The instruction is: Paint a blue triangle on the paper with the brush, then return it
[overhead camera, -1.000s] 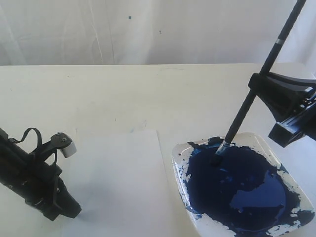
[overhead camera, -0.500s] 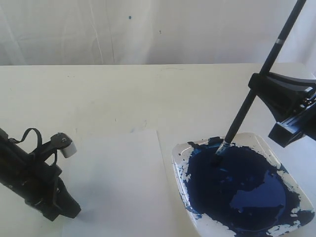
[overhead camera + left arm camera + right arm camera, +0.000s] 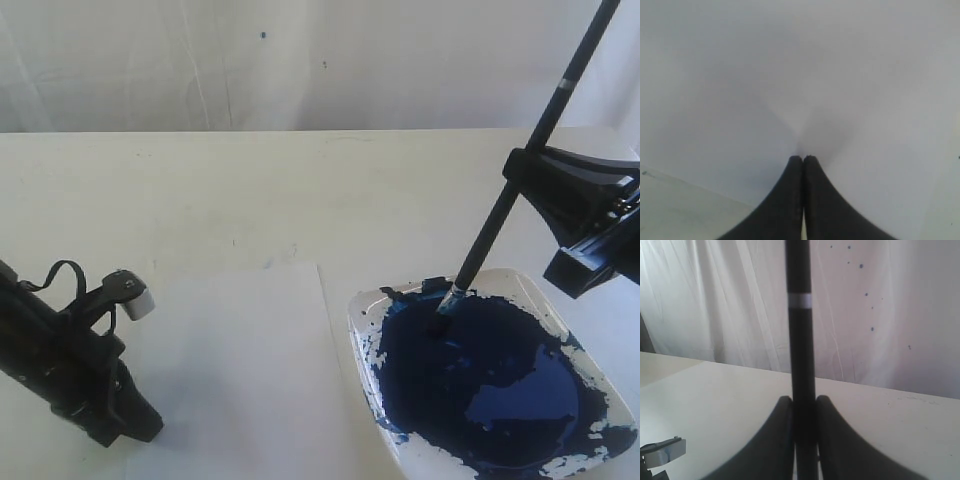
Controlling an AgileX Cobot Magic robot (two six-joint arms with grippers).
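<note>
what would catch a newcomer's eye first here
The dark blue paint pool filling the white tray, lower right in the exterior view, stands out most. The right end effector clamps the black brush, tilted, its tip dipped at the pool's far edge. Left of the tray lies the blank paper.

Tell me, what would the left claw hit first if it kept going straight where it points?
Most likely the paper: the left gripper, jaws shut, angles down at the white sheet just ahead of its tips. Whether they touch it is unclear.
</note>
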